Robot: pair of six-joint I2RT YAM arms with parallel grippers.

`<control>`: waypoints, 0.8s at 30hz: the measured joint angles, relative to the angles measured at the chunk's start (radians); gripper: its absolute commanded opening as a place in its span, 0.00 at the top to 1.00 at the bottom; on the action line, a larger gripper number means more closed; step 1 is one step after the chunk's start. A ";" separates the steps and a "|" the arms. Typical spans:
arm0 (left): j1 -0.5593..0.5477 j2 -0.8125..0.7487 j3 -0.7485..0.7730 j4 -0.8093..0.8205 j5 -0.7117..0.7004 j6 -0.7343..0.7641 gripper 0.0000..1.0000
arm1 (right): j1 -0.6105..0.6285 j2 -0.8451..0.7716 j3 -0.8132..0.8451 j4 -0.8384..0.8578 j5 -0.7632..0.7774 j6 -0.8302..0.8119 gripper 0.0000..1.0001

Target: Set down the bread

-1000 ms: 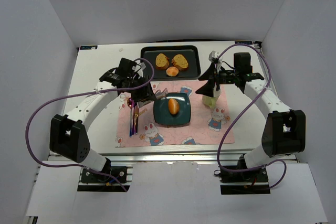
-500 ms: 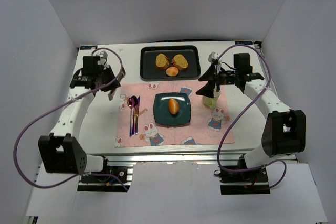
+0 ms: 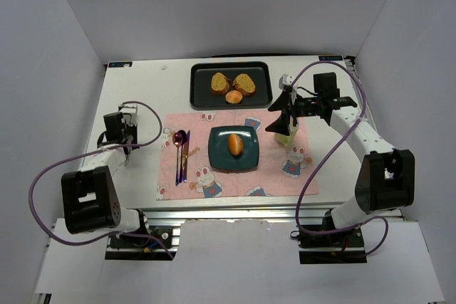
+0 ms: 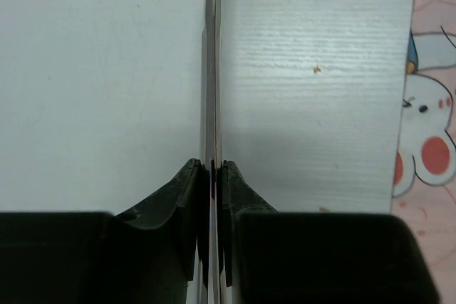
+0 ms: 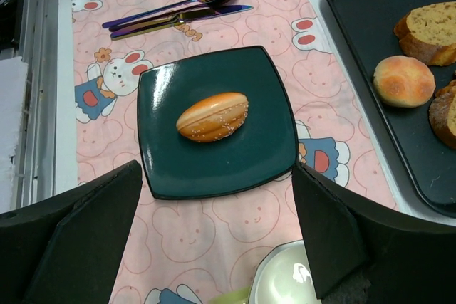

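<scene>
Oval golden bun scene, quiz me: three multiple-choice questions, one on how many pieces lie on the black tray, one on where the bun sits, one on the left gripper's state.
1. How many bread pieces lie on the black rectangular tray?
A) one B) five C) three

2. Where is the small oval golden-orange bun?
A) on that tray B) on the square teal plate C) lifted off every surface

3. What state is the left gripper in?
A) closed on metal tongs B) wide open C) clamped on the bun

Answers:
1 C: the top view shows two toasted slices and one round bun on the tray.
2 B: the right wrist view shows the bun resting near the plate's middle.
3 A: the left wrist view shows its fingers closed on metal tongs over the white table.
</scene>
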 measured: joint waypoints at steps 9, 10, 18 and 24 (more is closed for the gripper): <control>0.027 0.137 0.003 0.168 0.053 0.019 0.71 | 0.000 -0.010 0.000 -0.023 0.010 -0.012 0.11; 0.027 0.148 0.004 0.171 0.056 0.019 0.70 | 0.000 -0.011 0.000 -0.024 0.011 -0.014 0.10; 0.034 0.199 0.037 0.141 0.081 0.005 0.10 | 0.003 -0.011 0.015 -0.076 0.007 -0.055 0.11; 0.046 0.203 0.080 0.100 0.092 -0.018 0.02 | 0.032 -0.016 0.038 -0.078 0.087 0.006 0.11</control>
